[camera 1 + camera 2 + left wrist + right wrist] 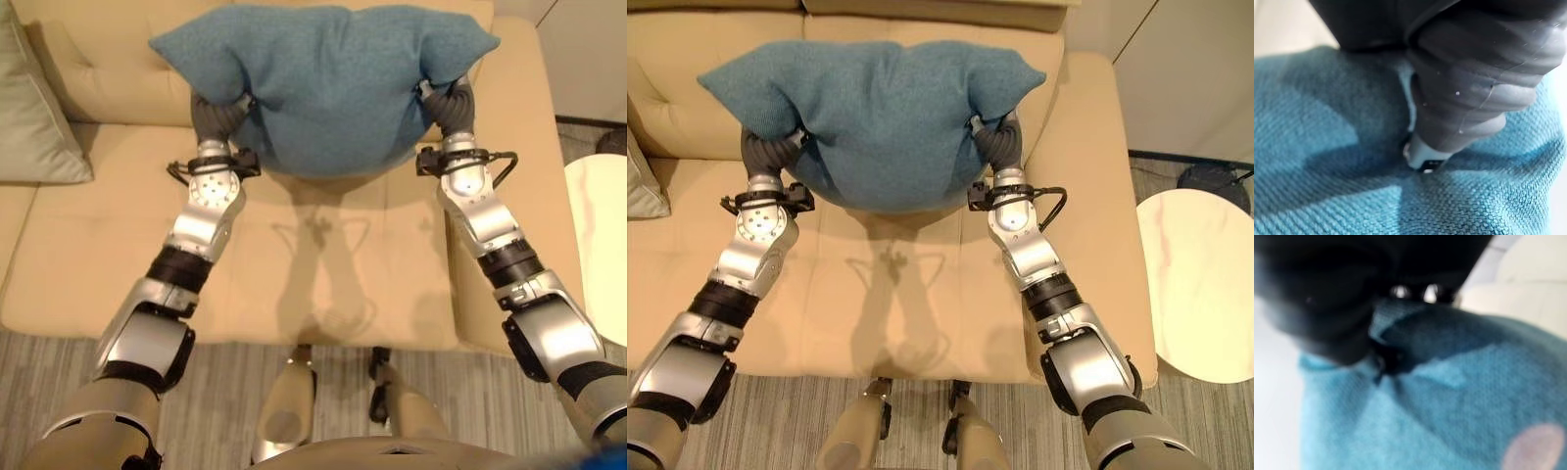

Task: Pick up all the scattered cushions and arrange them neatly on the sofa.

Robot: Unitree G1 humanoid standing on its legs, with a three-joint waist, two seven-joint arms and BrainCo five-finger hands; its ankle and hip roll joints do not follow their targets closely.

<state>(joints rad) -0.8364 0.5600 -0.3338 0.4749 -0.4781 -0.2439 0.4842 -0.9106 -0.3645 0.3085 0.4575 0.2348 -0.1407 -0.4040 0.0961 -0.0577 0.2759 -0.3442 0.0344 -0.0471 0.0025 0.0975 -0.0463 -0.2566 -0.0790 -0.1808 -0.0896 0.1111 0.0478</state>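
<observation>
- The sofa [323,284], cream-coloured, took up most of both eye views, its seat bare in the middle of the frame and its backrest along the top.
- The blue cushion [328,83] was held up off the seat in the upper middle of the frame, in front of the backrest, its corners flaring out to either side above the wrists.
- A grey cushion [34,108] leaned at the upper left edge of the left eye view, cut off by the frame, already on the sofa.
- A round table [1200,284] stood at the right edge, just beside the sofa's arm.
- The left hand [217,110] pressed into the blue cushion's left side; the right hand [449,103] into its right side.
- Step in hand, as I judged it: carrying the blue cushion to its place. The next move called for bringing it back against the backrest, setting it upright, then letting go with both hands evenly.
- Hidden: both hands' fingers were buried in the fabric in the eye views. The left wrist view showed one finger [1422,156] sunk in the cloth; the right wrist view showed a fold bunched at the dark cover. Whether either hand clasped or merely squeezed, I could not tell.
</observation>
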